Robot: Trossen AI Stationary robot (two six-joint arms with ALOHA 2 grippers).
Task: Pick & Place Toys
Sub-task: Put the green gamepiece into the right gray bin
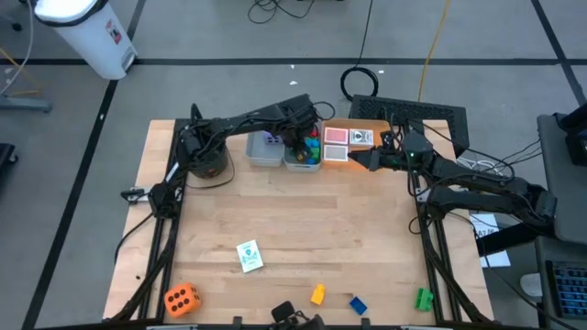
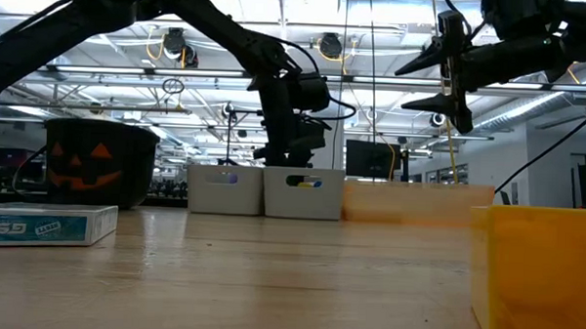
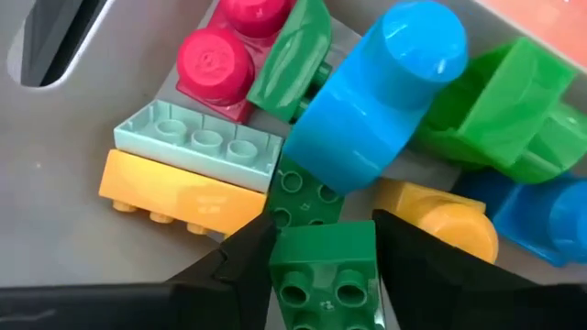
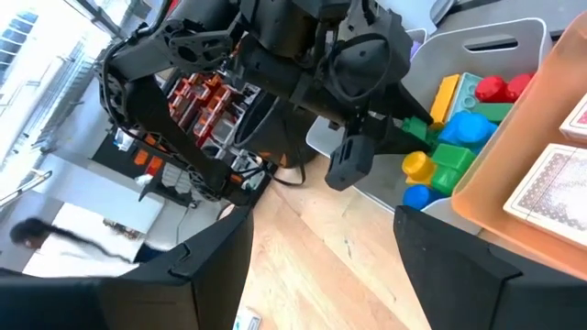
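My left gripper (image 3: 321, 266) is down in the brick bin (image 1: 301, 161), fingers clamped on a green brick (image 3: 323, 270) by its flat sides. Light, rigid, slick plastic; side grip suits it. Right gripper (image 1: 353, 159) hangs open over the orange tray (image 1: 367, 124).

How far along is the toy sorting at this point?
Partly done. Several bricks already fill the grey bin and cards lie on the orange tray. In hand: the left end effector has a green brick between its fingers over that bin. Left on the table: orange die, card, yellow brick, blue brick, another green brick.
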